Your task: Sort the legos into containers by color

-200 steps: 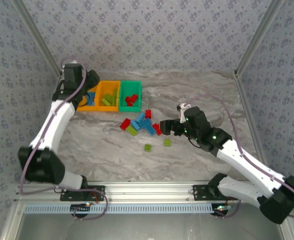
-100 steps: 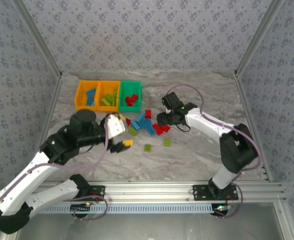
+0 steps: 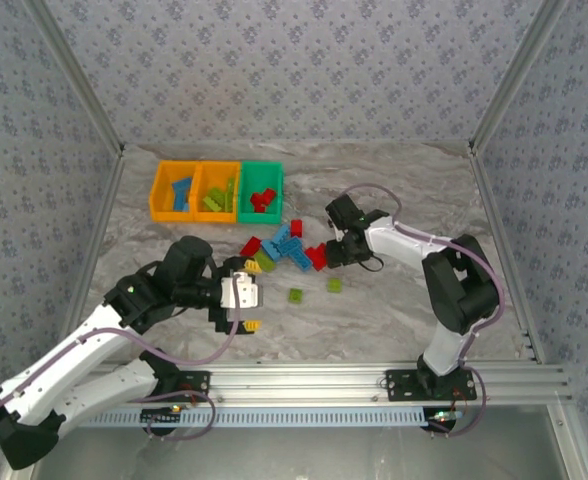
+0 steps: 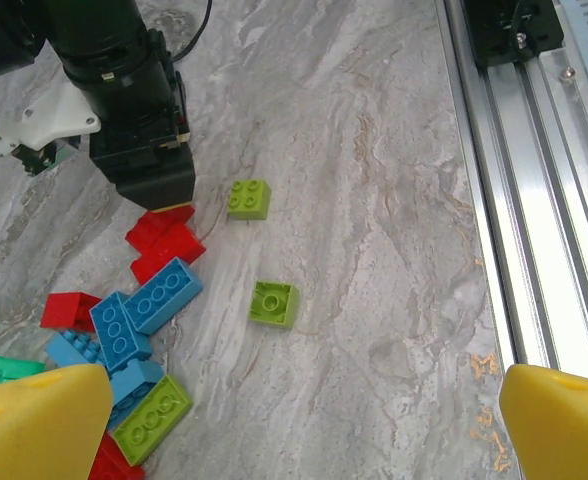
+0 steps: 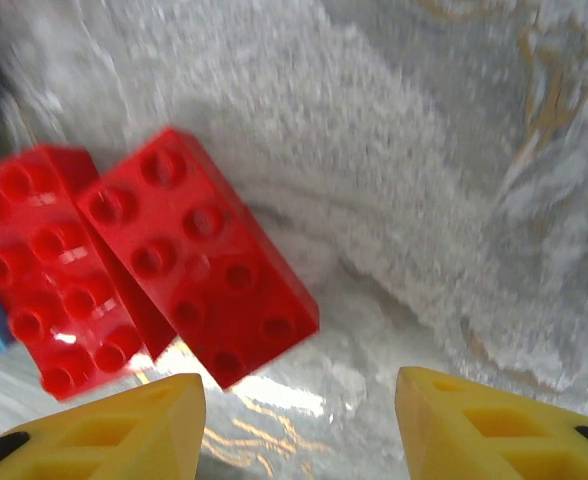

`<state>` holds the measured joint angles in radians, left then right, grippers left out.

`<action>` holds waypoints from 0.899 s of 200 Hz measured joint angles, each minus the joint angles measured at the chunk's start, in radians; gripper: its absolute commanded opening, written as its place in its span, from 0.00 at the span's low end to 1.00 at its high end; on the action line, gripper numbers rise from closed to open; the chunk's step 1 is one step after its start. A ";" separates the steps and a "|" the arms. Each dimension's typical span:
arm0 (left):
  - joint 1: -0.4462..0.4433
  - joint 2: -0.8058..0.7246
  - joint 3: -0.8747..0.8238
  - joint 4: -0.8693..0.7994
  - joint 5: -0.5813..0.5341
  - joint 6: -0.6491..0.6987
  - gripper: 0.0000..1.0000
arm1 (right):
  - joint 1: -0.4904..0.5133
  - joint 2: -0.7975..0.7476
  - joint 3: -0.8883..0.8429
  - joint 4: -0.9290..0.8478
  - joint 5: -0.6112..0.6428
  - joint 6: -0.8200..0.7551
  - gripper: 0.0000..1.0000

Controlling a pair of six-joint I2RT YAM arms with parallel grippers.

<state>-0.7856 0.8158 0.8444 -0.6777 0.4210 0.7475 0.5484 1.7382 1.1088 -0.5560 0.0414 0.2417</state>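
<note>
Looking down on a grey marbled tabletop (image 3: 404,200) and finding three small open-top plastic bins (image 3: 217,164) joined in a row at its far left, two orange and one green. Noting blue studded bricks lying in the left orange bin (image 3: 155,192), lime ones in the middle orange bin (image 3: 217,216), and red ones in the green bin (image 3: 260,218). Seeing a loose cluster of small studded plastic bricks (image 3: 282,245) in red, blue and lime green lying on the table just in front of the green bin, well apart from the aluminium rail (image 3: 304,380) at the near edge.

Spotting the left gripper (image 3: 252,296) hanging over bare table on the near side of that cluster, with its yellow fingers (image 4: 39,420) spreading wide apart and gripping nothing. Picking out, from the left wrist, two square lime bricks (image 4: 248,198) lying singly, apart from the cluster and from each other.

Watching the right gripper (image 3: 324,257) pointing down at the right end of the cluster, right over two red eight-stud bricks (image 5: 199,285) touching along one side. Seeing its yellow fingertips (image 5: 494,420) standing partly apart with bare table between them, the nearer red brick's corner lying just beside the left one, and nothing clamped.
</note>
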 measured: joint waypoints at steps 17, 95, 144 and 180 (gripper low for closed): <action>0.004 0.000 -0.004 0.001 0.005 0.005 0.99 | 0.000 0.000 -0.002 -0.010 0.000 -0.005 0.58; 0.072 0.010 -0.025 0.027 0.073 0.012 0.99 | -0.009 0.127 0.127 0.001 -0.072 -0.078 0.58; 0.079 0.010 -0.033 0.030 0.082 0.011 0.99 | -0.039 0.170 0.166 0.035 -0.145 -0.097 0.46; 0.084 0.010 -0.036 0.032 0.089 0.011 0.99 | -0.040 0.154 0.142 0.053 -0.149 -0.095 0.43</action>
<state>-0.7017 0.8261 0.8082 -0.6460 0.5095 0.7589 0.5079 1.8923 1.2510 -0.5034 -0.1078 0.1463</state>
